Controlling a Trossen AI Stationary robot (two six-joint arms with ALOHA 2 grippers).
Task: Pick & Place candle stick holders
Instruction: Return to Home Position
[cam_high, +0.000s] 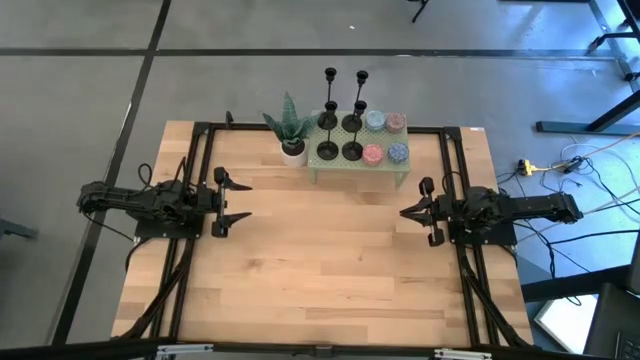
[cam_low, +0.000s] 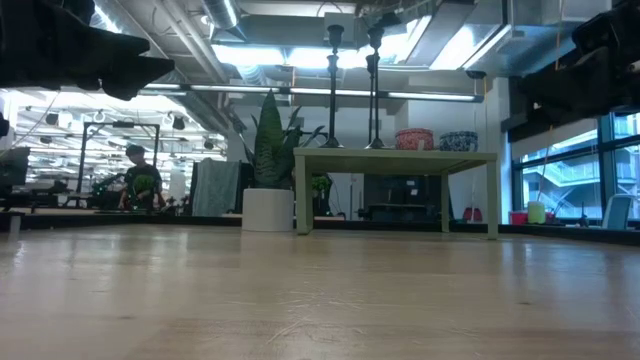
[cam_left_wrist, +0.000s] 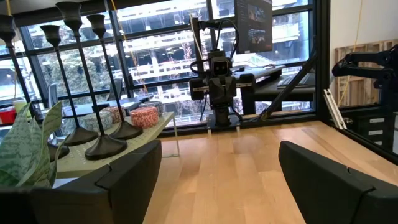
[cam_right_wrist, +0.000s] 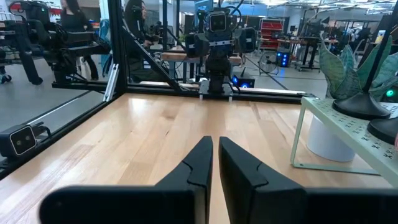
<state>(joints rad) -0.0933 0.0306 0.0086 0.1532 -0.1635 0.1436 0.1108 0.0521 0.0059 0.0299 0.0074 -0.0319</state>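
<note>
Four candle stick holders (cam_high: 328, 151) stand upright in a tight two-by-two cluster on the left half of the small pale green shelf (cam_high: 362, 170), which sits at the far side of the wooden table (cam_high: 330, 270). Their round bases are close together. Four scented candles (cam_high: 397, 152) fill the shelf's right half, and a spiky plant (cam_high: 290, 128) in a white pot stands just beside the shelf's left end. The left gripper (cam_high: 233, 200) waits near the table's left edge, well apart from the shelf, jaws spread wide and empty. The right gripper (cam_high: 410, 212) faces it from the right side, jaws drawn almost together and holding nothing.
</note>
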